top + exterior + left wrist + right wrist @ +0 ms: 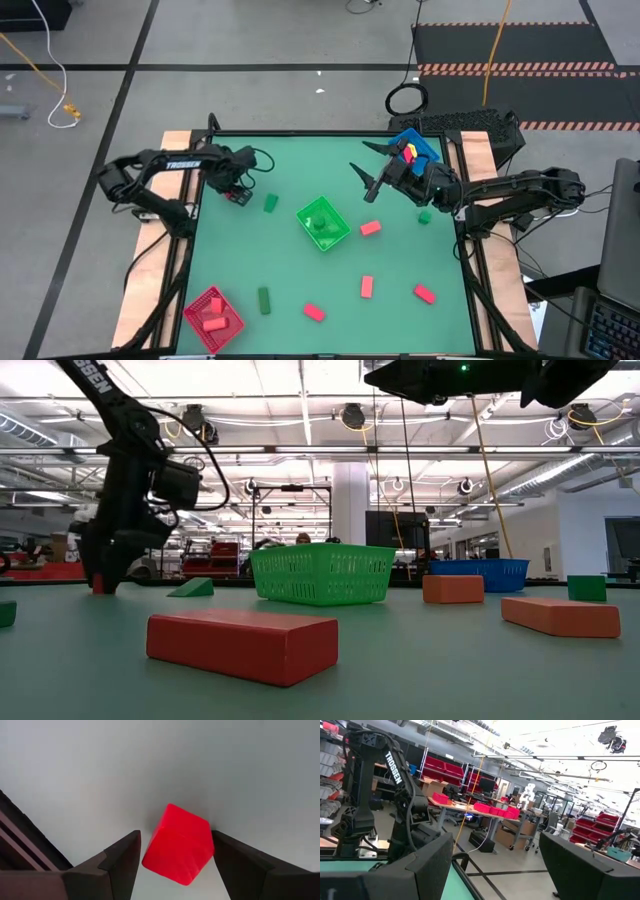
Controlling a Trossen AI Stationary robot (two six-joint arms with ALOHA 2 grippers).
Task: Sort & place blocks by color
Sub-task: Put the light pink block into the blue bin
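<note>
Red block [177,845] between open left tool [175,857]

A green table [300,290] fills the middle of the frame, edged in pale wood. The left gripper [240,195] sits at the table's upper left over a small red block [243,199], with a green block [270,203] just to its right. The right gripper [371,178], fingers spread, hangs at upper right beside the blue bin [424,148], which holds small coloured pieces. A green bin [323,223] sits at centre, tilted, with green pieces inside. A red bin [213,318] at lower left holds red pieces. 4 red blocks lie loose at centre and lower right, 1 green block [264,300] at lower centre-left, another green block [424,216] by the right arm.
</note>
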